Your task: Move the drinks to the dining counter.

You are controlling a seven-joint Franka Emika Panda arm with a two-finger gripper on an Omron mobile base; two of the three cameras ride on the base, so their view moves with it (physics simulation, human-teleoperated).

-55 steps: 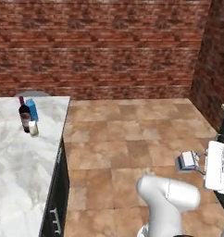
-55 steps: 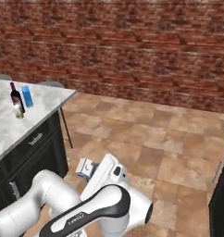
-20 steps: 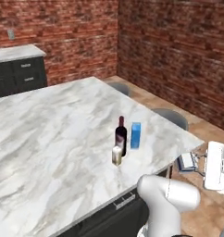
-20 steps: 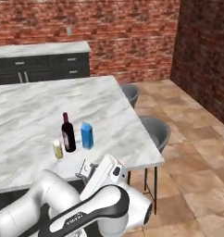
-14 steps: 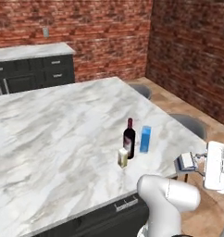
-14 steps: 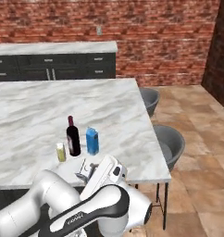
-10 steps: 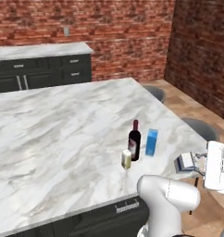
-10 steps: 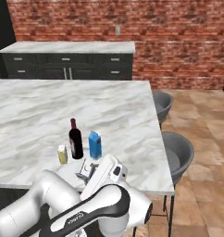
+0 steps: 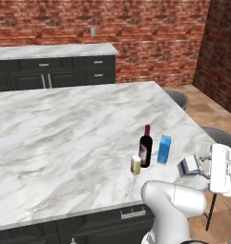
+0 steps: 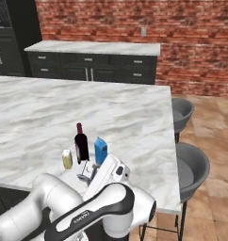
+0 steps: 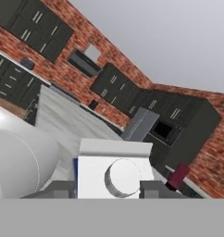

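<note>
one can (image 11: 115, 176) between jaws, its body plainly visible.

— What stands on the island (image 9: 65, 138)?
— Near its front edge, a jar (image 9: 135, 165), a bottle (image 9: 145, 147) just right of it, then a carton (image 9: 163, 149).
— And beyond?
— A counter (image 9: 50, 51) along the far wall; two stools (image 10: 190, 169) at the island's right side.
</note>
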